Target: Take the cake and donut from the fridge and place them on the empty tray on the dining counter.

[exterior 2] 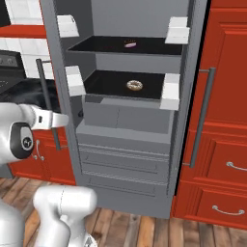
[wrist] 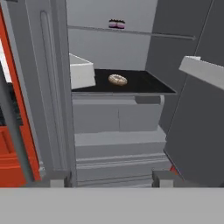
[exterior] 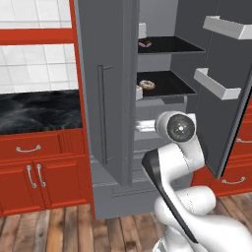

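Standing open on both sides, the fridge (exterior 2: 130, 144) shows two black shelves above grey drawers, with white door bins (exterior: 216, 83) on the swung-out doors. The donut (exterior 2: 134, 86) lies flat on the lower shelf (exterior 2: 111, 87), near its middle and a little toward the front edge; it also shows in the left base view (exterior: 146, 84) and the hand view (wrist: 117, 79). A small pink-and-dark cake (exterior 2: 130, 44) sits on the upper shelf (exterior 2: 96, 46), near the middle. The pincer (wrist: 112, 178) is in front of the fridge, well apart from both shelves, its two dark fingertips (wrist: 57, 179) spread with nothing between them. Red cabinets (exterior 2: 222, 159) flank the fridge over a wooden floor (exterior: 59, 226).
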Tool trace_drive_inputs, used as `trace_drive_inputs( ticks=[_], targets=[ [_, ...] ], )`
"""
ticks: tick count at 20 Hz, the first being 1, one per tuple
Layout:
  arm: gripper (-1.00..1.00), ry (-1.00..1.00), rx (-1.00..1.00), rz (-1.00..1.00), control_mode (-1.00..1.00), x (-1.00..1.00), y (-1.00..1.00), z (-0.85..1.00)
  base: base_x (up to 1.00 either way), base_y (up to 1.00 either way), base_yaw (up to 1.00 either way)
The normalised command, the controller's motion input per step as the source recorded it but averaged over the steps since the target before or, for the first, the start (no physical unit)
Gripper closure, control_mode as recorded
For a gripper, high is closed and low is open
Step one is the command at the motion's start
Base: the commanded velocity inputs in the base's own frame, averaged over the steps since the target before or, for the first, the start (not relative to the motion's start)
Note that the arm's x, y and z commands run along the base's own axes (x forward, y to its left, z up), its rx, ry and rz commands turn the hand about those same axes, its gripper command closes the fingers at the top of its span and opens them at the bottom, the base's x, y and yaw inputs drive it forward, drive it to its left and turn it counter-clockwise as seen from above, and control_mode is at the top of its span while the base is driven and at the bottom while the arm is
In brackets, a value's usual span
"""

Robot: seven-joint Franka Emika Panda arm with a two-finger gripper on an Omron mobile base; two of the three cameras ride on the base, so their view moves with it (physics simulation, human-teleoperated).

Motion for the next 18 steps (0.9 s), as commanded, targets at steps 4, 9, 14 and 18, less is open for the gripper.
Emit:
trace_drive_inputs(
  ticks=[4, 9, 14, 18],
  targets=[
    [-1.00, -0.03, 0.00, 0.03, -1.00, 0.00, -0.11, -0.03, 0.00, 0.00, 0.00],
    [-1.00, -0.11, 0.00, 0.28, -1.00, 0.00, -0.53, 0.00, 0.00, 0.00, 0.00],
    [-1.00, 0.00, 0.01, 0.30, -1.00, 0.02, -0.57, 0.00, 0.00, 0.00, 0.00],
    [-1.00, 0.03, 0.03, 0.34, -1.00, 0.18, -0.30, -0.09, 0.00, 0.00, 0.00]
  ],
)
